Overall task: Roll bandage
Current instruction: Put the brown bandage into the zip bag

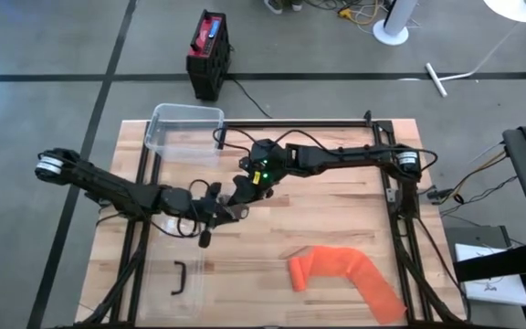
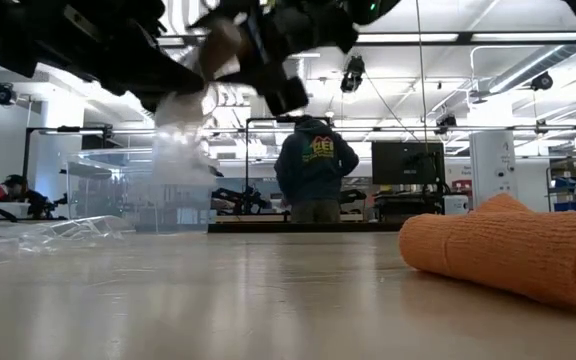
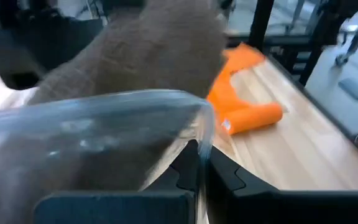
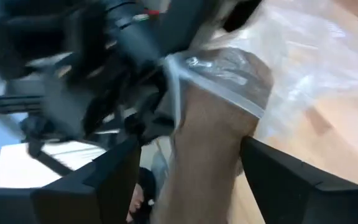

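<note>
Orange bandage (image 1: 341, 274): lower right of high view, lying on wood table (image 1: 336, 210), partly rolled at its left end, tail trailing toward the bottom-right edge; big at right in low view, nearest the cam.
Brown bandage roll (image 4: 213, 130): centre of table, up in the air betw. both grippers, partly inside clear plastic bag (image 3: 92, 124).
Left gripper (image 1: 215, 215): centre-left of high view, pinched tight on an edge of the clear bag.
Right gripper (image 1: 245, 190): just up-right of left one, fingers spread wide either side of the brown roll; contact w/ roll can't tell.
Clear bin (image 1: 185, 128): upper left of table, well apart from grippers.
Black handle (image 1: 179, 279): lower left, flat on table.
Person (image 2: 314, 168): far bkgd in low view, centre, back turned, dark hoodie.
</note>
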### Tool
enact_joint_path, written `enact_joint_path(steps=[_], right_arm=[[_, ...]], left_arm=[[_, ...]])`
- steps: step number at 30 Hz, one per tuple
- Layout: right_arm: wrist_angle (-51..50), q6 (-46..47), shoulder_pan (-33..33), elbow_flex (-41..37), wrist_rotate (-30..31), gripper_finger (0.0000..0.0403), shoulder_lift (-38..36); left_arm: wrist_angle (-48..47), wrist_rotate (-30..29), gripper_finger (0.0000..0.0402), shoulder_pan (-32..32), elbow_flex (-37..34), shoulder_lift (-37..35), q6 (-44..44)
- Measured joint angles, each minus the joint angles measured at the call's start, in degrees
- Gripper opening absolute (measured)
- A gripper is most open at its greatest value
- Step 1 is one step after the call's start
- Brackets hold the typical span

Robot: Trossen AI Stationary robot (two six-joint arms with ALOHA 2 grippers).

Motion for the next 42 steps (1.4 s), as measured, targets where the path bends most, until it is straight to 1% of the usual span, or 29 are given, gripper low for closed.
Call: enact_joint_path(steps=[3, 5, 10, 15, 21, 24, 31, 35, 38, 40, 42], right_arm=[[0.38, 1.28, 0.73, 0.18, 0.57, 0.0254, -0.52], [0.8, 1.81, 1.2, 0.07, 1.01, 0.0235, -0.52], [1.83, 3.11, 1.51, 0.03, 1.12, 0.0179, -0.79], [1.84, 4.58, 0.54, 0.03, 4.69, 0.0141, -0.72], [1.95, 6.31, -0.02, 0.03, 6.33, 0.0133, -0.72], [2.09, 7.04, 0.65, 0.05, 3.06, 0.0123, -0.09], [1.64, 8.14, 2.13, 0.03, -5.45, 0.0078, 1.69], [2.29, 9.46, 2.49, 0.0, -6.44, 0.0074, 4.36], [4.19, 11.43, 2.6, 0.0, -7.3, 0.0086, 6.13], [7.66, 12.7, 2.6, 0.0, -7.62, 0.0095, 7.36], [11.36, 14.48, 2.58, 0.0, -7.78, 0.0105, 8.58]], left_arm=[[5.0, 0.06, 0.0, 0.0, -2.52, -3.4, -0.05], [9.35, 0.23, 0.0, 0.0, -4.64, -4.97, -0.08], [16.92, 0.25, 0.0, 0.02, -9.74, -8.61, -0.54], [17.07, 1.9, 0.0, 0.04, -10.65, -9.66, -2.05], [17.54, 1.25, 0.0, 0.04, -10.51, -7.08, -7.72], [17.13, 1.18, 0.0, 0.02, -10.58, -5.41, -9.12], [17.13, 4.38, 0.0, -1.17, -10.56, -3.71, -10.28], [16.65, 4.34, 0.0, -2.86, -10.63, -3.27, -11.38], [16.64, 4.78, 0.0, -4.11, -10.67, -2.53, -11.3], [16.64, 6.02, 0.0, -4.51, -10.67, -2.08, -11.02], [16.64, 6.06, 0.0, -4.59, -10.67, -1.52, -11.06]])
